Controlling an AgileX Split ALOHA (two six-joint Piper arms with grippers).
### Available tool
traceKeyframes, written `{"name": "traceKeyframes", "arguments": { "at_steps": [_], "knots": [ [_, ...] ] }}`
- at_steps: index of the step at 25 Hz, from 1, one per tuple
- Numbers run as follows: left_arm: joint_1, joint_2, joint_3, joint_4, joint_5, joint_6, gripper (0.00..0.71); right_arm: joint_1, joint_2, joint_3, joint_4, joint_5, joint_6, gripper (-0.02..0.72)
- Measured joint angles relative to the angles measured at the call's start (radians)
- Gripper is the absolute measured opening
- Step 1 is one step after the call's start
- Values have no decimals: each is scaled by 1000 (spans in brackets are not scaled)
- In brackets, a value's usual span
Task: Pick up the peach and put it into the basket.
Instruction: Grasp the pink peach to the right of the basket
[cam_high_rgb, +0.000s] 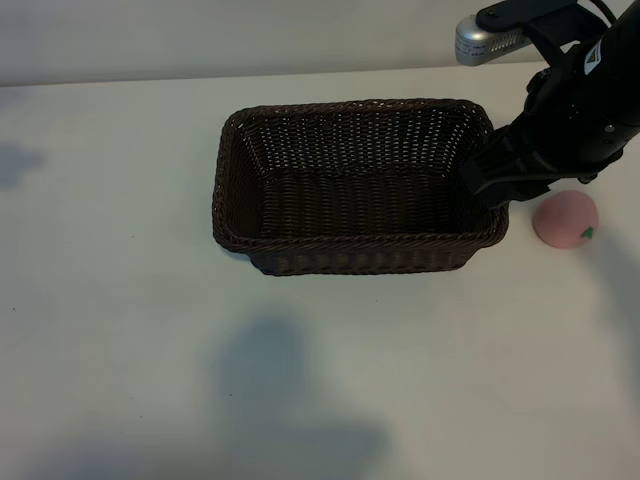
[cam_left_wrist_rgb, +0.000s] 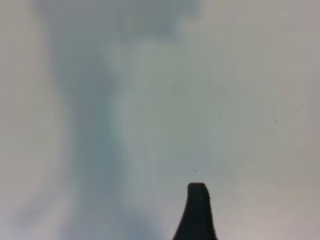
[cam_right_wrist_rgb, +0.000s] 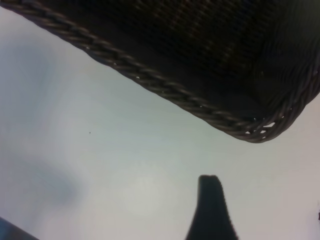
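Observation:
The peach (cam_high_rgb: 565, 219), small, pale pink with a green leaf mark, lies on the white table just right of the basket. The dark-brown wicker basket (cam_high_rgb: 360, 243) stands mid-table with nothing in it. My right gripper (cam_high_rgb: 497, 180) hovers over the basket's right end, a little left of the peach and not touching it. In the right wrist view one dark finger (cam_right_wrist_rgb: 210, 210) shows over bare table, with the braided basket rim (cam_right_wrist_rgb: 165, 90) beyond it and nothing held. The left arm is outside the exterior view. Its wrist view shows one finger (cam_left_wrist_rgb: 197, 212) standing alone above bare table.
The white table (cam_high_rgb: 100, 300) stretches wide to the left and front of the basket. A dark shadow (cam_high_rgb: 270, 400) falls on its front part. A silver cylindrical part (cam_high_rgb: 485, 40) of the right arm sits at the back right.

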Motion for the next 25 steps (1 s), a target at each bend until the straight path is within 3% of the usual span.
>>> {"name": "traceKeyframes", "arguments": {
  "at_steps": [8, 25],
  "knots": [
    [7, -215, 52, -217, 1, 118, 598, 0, 0, 0, 0, 0, 0, 503],
    [7, -880, 523, -238, -111, 182, 597, 0, 0, 0, 0, 0, 0, 503]
  ]
}}
